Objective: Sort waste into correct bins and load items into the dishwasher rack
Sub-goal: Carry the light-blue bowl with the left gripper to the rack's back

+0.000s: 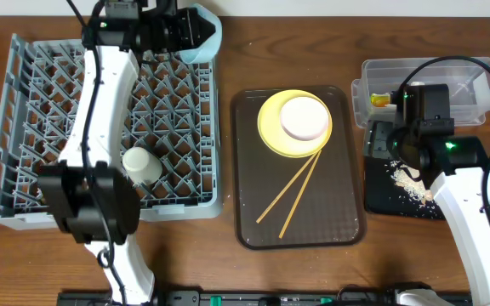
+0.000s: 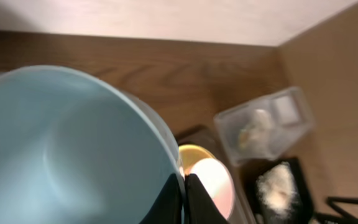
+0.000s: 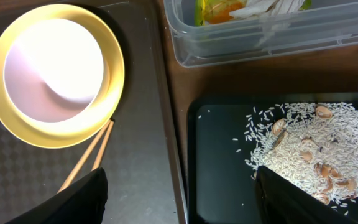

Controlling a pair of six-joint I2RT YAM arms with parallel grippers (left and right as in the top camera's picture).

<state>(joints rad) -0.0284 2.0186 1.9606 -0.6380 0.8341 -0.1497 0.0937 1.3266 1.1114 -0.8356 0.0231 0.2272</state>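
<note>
A brown wooden table (image 1: 228, 51) lies under both arms. My left gripper (image 2: 184, 196) pinches the rim of the pale blue bowl (image 2: 61, 155), smooth and empty, at the grey rack's (image 1: 24, 127) far right corner. My right gripper (image 3: 179, 186) hangs spread wide above the black tray (image 3: 216, 174) of rice (image 3: 297, 143). The white bowl (image 1: 304, 117) sits on the yellow plate (image 1: 270, 127).

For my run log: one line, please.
left gripper: gripping light blue bowl at grey plastic rack | right gripper: open over black tray
</note>
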